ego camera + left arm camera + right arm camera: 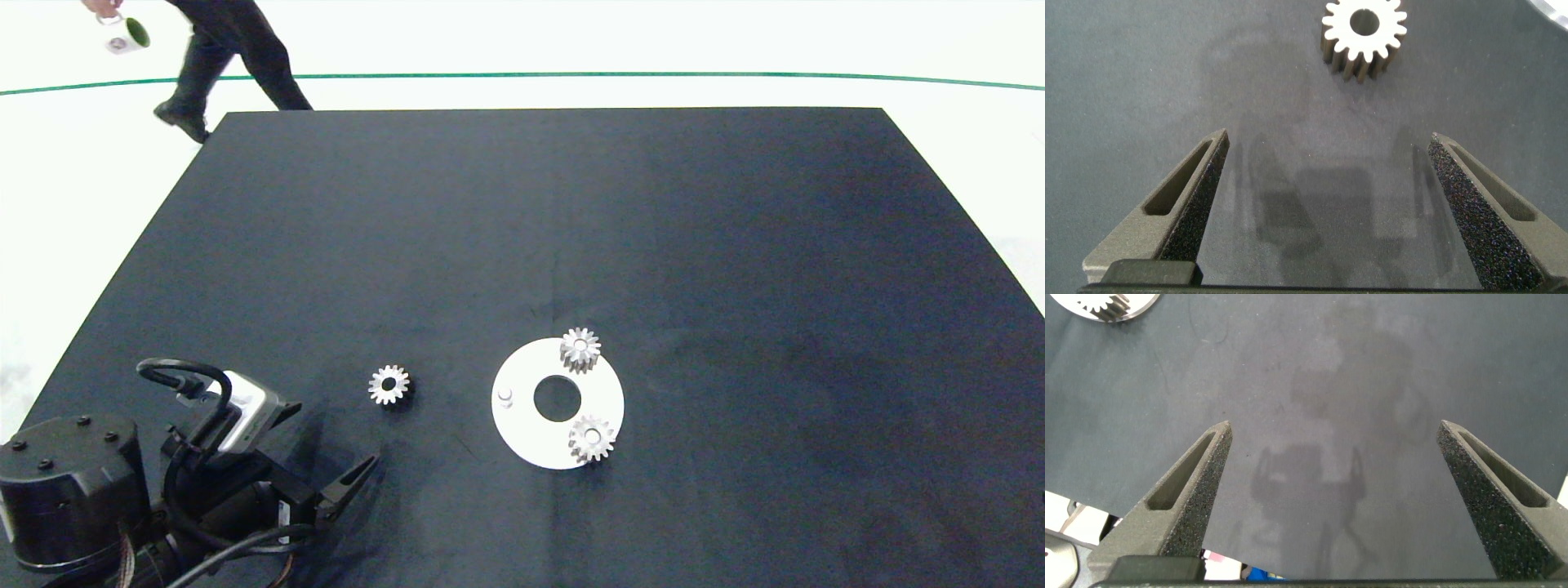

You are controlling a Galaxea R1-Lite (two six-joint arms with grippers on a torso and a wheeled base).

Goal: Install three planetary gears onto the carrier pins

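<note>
- Two small silver toothed metal gears already sit on pegs of the flat white ring-shaped disc (522, 433): one on its far side (580, 349), one on its near right (591, 438).
- The short whitish left peg (505, 397) is bare, so I judge it the last target.
- The third silver gear (389, 385) lies flat on the black table (522, 229), left of the disc.
- My left gripper (1327, 212), fingers spread wide, holds nothing and hangs near-left of that gear, lined up for a pick.
- My right gripper (1335, 498) gapes empty, parked right of the disc.

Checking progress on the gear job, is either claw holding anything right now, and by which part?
Nothing is held. The left claw is open over bare table, short of the loose gear. The right claw is open too, with nothing between its fingers.
</note>
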